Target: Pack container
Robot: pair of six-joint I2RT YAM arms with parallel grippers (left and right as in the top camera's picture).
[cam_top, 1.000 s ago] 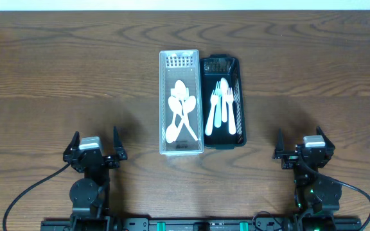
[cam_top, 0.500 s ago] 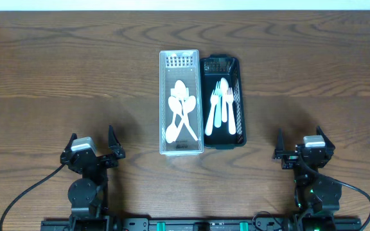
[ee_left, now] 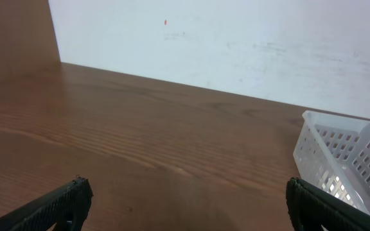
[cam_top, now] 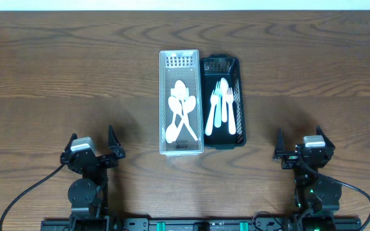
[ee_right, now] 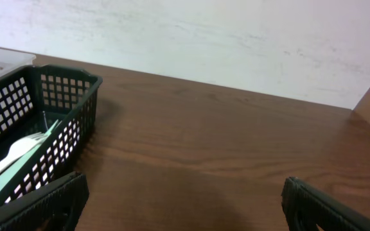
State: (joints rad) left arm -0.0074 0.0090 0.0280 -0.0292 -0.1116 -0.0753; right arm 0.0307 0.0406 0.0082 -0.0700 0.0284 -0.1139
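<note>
Inventory, mine: left hand (cam_top: 94, 136), spread open and empty, drawn back slightly toward the table's (cam_top: 44, 77) near-left corner, now settled; right hand (cam_top: 299, 137), open, unmoved near-right; white tray (cam_top: 180, 61) with spoons (cam_top: 181, 112) touching black basket (cam_top: 239, 96) with forks (cam_top: 222, 109), mid-table, so packing appears finished.

Robot lab bench: bare wood table (cam_top: 56, 64), plain white wall (ee_left: 236, 38)
</note>
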